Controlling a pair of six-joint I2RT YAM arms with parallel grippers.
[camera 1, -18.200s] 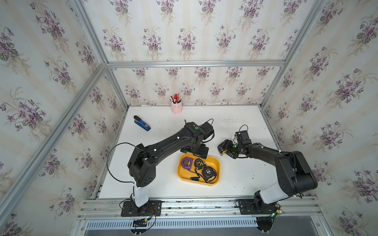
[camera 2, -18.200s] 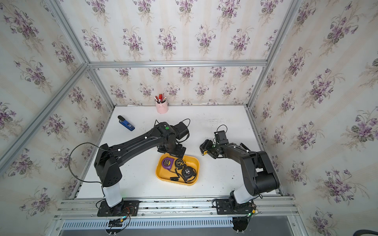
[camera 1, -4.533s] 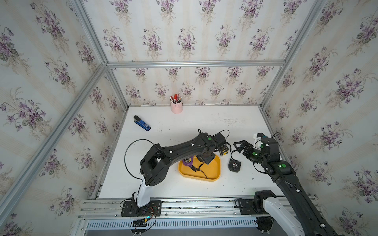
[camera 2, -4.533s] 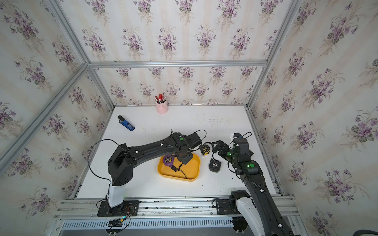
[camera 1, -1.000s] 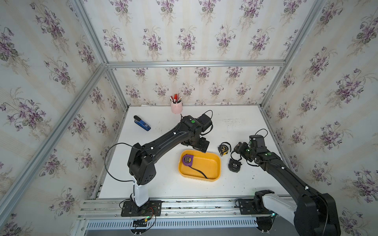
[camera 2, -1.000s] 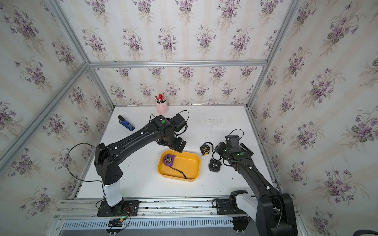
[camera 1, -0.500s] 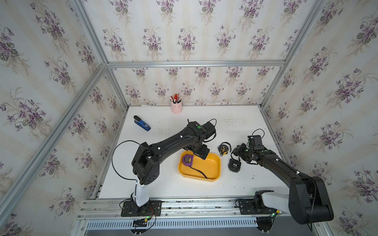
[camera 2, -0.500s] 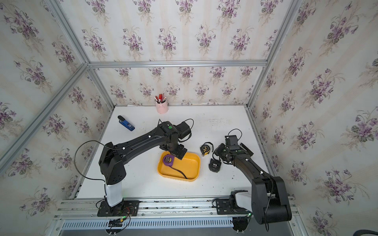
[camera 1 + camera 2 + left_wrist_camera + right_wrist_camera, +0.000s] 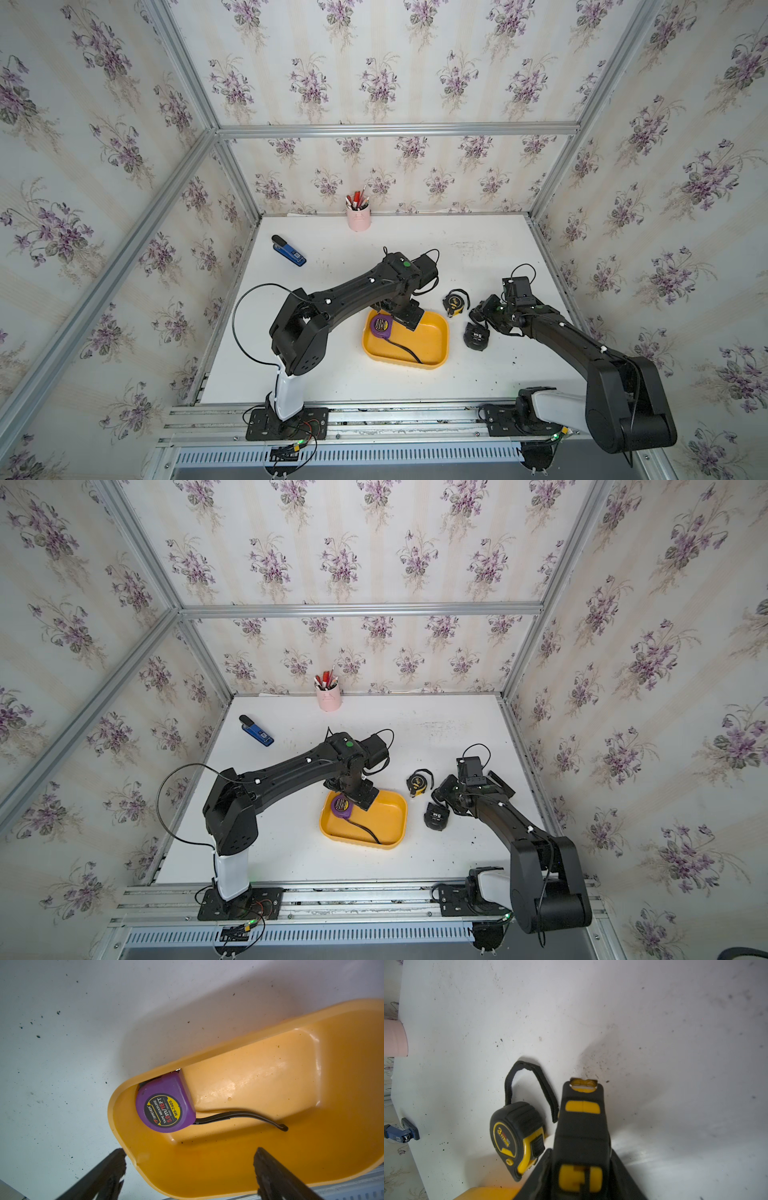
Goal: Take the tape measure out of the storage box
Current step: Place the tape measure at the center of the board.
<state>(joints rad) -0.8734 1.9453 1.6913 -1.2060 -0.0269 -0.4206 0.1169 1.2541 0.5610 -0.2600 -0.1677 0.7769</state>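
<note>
The purple tape (image 9: 166, 1105) lies flat in the far-left corner of the box (image 9: 430, 338), tight against the wall, the only one inside. The left gripper (image 9: 190, 1152) hangs just beside it, fingers spread wide, likely to straddle it. Right of the box, on the table (image 9: 478, 257), sit the 3 m tape (image 9: 455, 302) and, nearer, the black tape (image 9: 476, 336); a third, black-and-yellow one is on edge between the fingers of the right gripper (image 9: 580, 1151). Whether they pinch it I cannot tell.

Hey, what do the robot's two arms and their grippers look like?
The left arm and right arm are black jointed links on white base segments. The left has a green dot and a looping black cable. The left gripper and right gripper have black tapered fingers.
</note>
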